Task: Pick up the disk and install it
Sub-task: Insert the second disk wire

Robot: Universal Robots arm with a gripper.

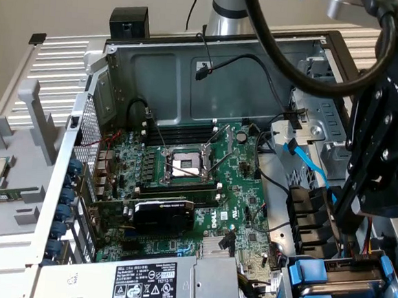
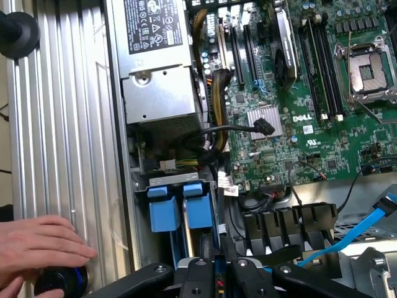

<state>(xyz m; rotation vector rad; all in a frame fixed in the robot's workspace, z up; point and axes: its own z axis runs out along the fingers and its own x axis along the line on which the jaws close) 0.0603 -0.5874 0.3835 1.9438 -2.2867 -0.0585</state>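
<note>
The end effector (image 2: 214,273) hangs nearly closed over the drive bay at the near right corner of the open computer case (image 1: 213,60), its fingers holding no disk. The blue-tabbed carriers sit to one side of the fingers. The power supply (image 2: 162,93) crowds one side, black cable clips (image 2: 291,220) and a blue cable (image 2: 366,226) the other. A person's hand (image 2: 40,242) rests on a knob outside the case.
</note>
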